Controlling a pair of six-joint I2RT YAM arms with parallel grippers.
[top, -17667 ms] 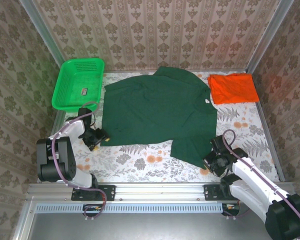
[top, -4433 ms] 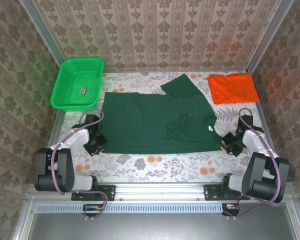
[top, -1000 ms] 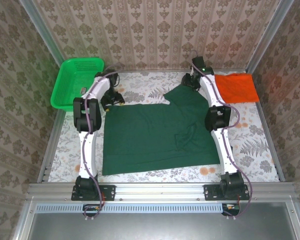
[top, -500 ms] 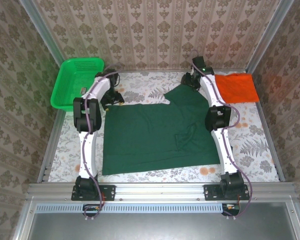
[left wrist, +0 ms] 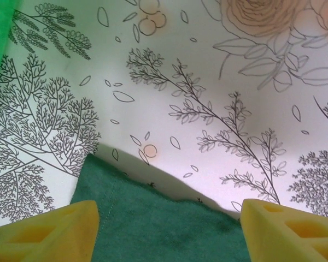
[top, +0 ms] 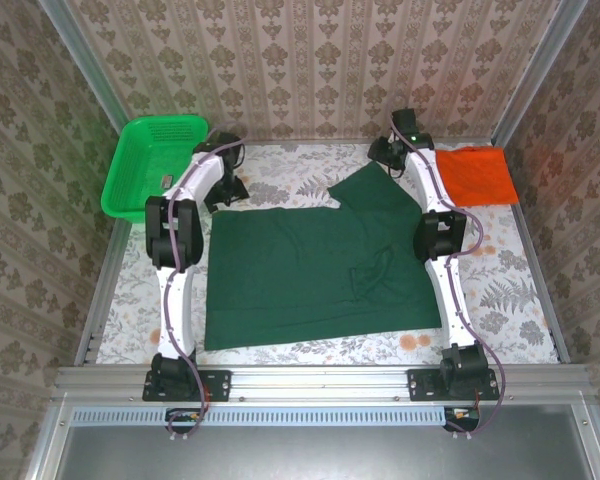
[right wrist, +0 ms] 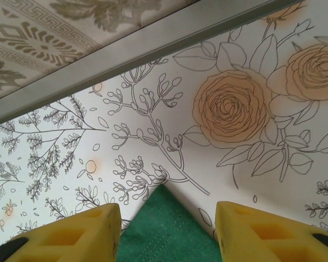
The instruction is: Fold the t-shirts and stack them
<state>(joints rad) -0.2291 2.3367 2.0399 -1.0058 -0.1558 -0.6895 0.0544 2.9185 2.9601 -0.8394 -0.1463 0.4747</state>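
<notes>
We see the large dark forest-green cotton t-shirt (top: 300, 270) lying flat on the flower-printed table cloth (top: 500, 290). Its near edge is straight, and a crease sits right of its middle. Its far edge runs level from the left corner, then rises to a peaked flap at the far right.

The left gripper (top: 226, 190) hangs over the shirt's far left corner. In the left wrist view this gripper (left wrist: 167, 234) has its yellow fingers (left wrist: 44, 232) spread wide, with the hemmed corner of the green shirt (left wrist: 153, 218) lying between them. We cannot tell whether the fingers touch it.

The right gripper (top: 385, 155) is over the tip of the peaked flap. In the right wrist view it (right wrist: 164, 234) is likewise spread wide, with the flap's point (right wrist: 164, 221) between the fingers. Bare cloth lies beyond the point, up to the grey metal rail (right wrist: 153, 49) at the table's back.

The bright orange folded t-shirt (top: 477, 177) lies off the green shirt's far right corner, apart from it, with the right arm running between them. The bright green plastic mesh basket (top: 165, 121) stands off the far left corner, near the left arm.

Open cloth shows left of the shirt, in a narrow strip along its near edge, in a broad patch to its right, and behind its level far edge.
</notes>
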